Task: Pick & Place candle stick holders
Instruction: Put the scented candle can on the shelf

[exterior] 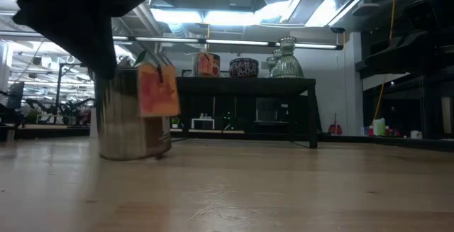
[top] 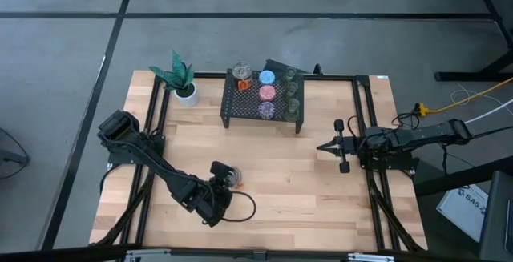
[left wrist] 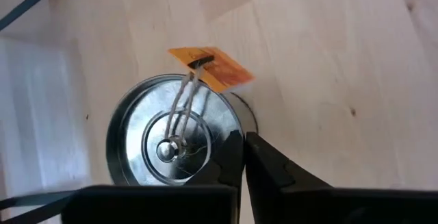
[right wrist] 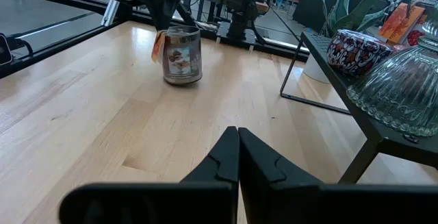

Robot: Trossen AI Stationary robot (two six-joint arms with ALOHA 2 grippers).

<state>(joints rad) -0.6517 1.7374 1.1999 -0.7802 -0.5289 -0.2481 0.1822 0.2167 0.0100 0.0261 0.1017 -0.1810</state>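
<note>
Silvery candle holder [top: 231,177] lower-centre of the bench [top: 321,206] — left gripper [left wrist: 244,157] fully closed on its rim, holding it; thin metal, light, slick, tips easily — pinch the rim.

Left arm reaches from the table's left edge toward the front centre, elbow bent — left gripper [top: 227,179] low over the table, fingers [left wrist: 263,166] pressed together. Right arm lies along the right side, pointing toward the table's middle — right gripper [top: 325,146] fully closed, empty, fingertips touching.
</note>
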